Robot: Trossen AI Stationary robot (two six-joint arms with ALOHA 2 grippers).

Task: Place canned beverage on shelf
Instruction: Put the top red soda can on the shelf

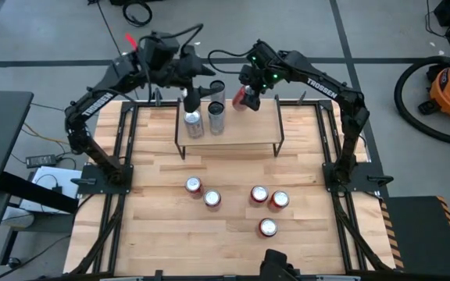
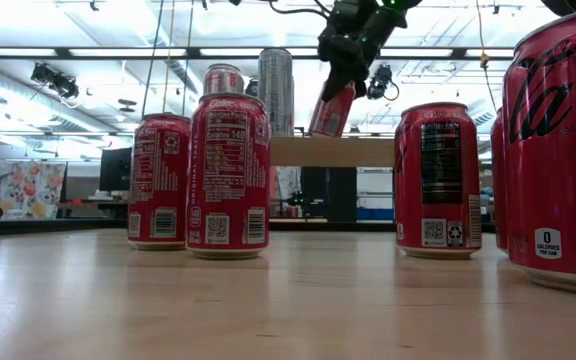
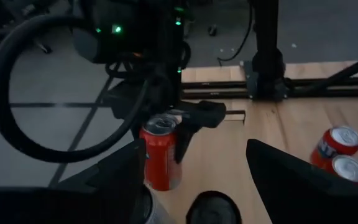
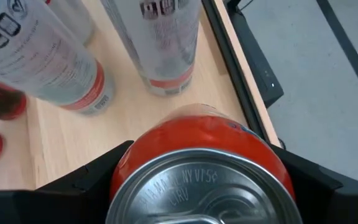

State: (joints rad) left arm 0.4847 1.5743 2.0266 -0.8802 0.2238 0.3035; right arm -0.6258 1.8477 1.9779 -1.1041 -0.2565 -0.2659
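The right tool (image 1: pixel 244 95) pinches a red can (image 1: pixel 241 97) between its two dark fingers (image 4: pixel 86 177), one on each side of the can's body just under the silver lid. From above, the can hangs tilted over the back edge of the shelf (image 1: pixel 248 129), right of the shelf's middle. The low view shows the same can (image 2: pixel 332 110) slanted, its lower end near the shelf board (image 2: pixel 333 151); whether it touches the board cannot be told.

The left tool (image 1: pixel 190 87) sits above the shelf's back left part with its fingers spread, over a tall silver can (image 1: pixel 193 123) that stands upright on the board. A second tall silver can (image 1: pixel 216 117) stands just beside it, between it and the red can held by the right tool.

On the bench (image 1: pixel 162 226) in front of the shelf, well apart from both tools, five red cans stand upright: two on the left (image 1: pixel 194 186) (image 1: pixel 212 199), two on the right (image 1: pixel 259 194) (image 1: pixel 279 200), and one nearer the front edge (image 1: pixel 268 228).
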